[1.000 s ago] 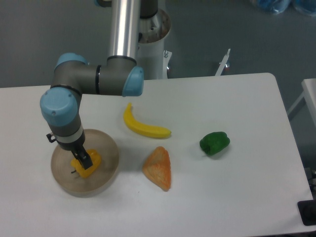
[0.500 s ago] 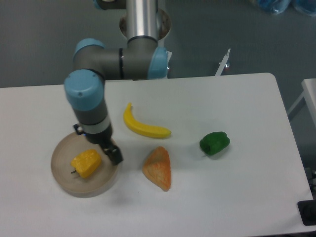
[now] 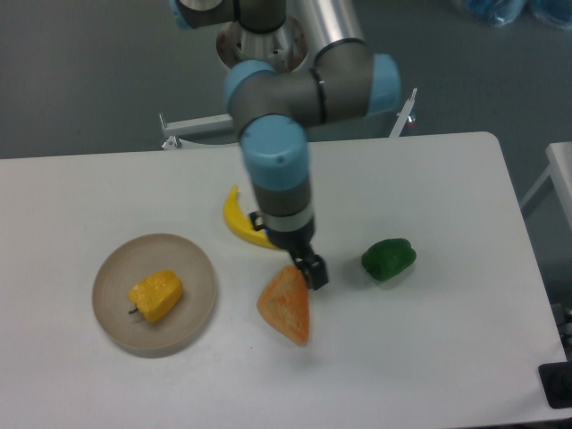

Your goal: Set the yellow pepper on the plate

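Observation:
The yellow pepper [image 3: 155, 296] lies on the plate [image 3: 194, 315], a round beige dish at the table's left front, with its dark stem pointing left. My gripper [image 3: 312, 271] hangs well to the right of the plate, above the top corner of an orange wedge. It holds nothing. Its fingers look dark and close together, but the arm hides how far apart they stand.
An orange triangular wedge [image 3: 287, 307] lies just under the gripper. A yellow banana [image 3: 236, 222] sits behind it, partly covered by the arm. A green pepper [image 3: 388, 258] rests to the right. The white table's right edge [image 3: 527, 259] lies beyond it.
The gripper let go of the yellow pepper on the plate, then rose and swung right across the table to above the orange wedge. The pepper stayed on the plate.

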Tool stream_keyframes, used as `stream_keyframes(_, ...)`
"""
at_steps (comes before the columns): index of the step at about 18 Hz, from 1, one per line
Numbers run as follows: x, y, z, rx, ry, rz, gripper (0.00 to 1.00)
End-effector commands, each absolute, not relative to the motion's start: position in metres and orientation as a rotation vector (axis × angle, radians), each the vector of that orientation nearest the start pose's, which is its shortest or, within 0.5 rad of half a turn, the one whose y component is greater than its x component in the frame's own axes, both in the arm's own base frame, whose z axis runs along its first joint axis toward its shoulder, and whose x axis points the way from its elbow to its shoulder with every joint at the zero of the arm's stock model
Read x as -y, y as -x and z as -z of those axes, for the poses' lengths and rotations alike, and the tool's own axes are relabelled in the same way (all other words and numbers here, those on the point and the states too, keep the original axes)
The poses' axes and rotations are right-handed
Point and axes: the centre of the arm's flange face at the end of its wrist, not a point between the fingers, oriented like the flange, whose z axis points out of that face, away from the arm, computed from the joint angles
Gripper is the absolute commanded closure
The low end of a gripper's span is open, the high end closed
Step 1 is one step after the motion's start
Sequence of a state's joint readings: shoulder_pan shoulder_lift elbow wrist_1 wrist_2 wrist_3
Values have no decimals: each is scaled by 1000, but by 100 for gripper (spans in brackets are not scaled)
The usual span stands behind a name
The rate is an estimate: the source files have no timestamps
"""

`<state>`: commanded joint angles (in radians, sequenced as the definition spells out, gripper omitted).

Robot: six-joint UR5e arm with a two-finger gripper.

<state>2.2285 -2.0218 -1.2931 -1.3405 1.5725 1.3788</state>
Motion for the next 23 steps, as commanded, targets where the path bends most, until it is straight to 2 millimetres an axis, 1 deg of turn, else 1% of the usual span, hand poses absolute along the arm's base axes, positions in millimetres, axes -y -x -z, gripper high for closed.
stream_keyframes(2,-601,333,-382,-1132,2907,-42,0)
stream_keyframes(3,-596,341,-382,-1142,2908,-37,0)
stream_keyframes(5,-589,353,-379,-1132,2913,-25,0)
stream_keyframes(6,-590,355,-375,-1135,2916,-17,0)
stream_keyframes(8,-588,357,-374,-1155,2914,-16,0)
stream_keyframes(10,-579,373,-373,-1177,2911,-17,0)
stream_keyframes(11,-570,383,-377,-1174,2909,-25,0)
stream_keyframes(13,-568,387,-377,-1187,2903,-25,0)
stream_keyframes(18,-570,388,-371,-1190,2905,-14,0)
stream_keyframes(23,-571,387,-370,-1192,2904,-14,0)
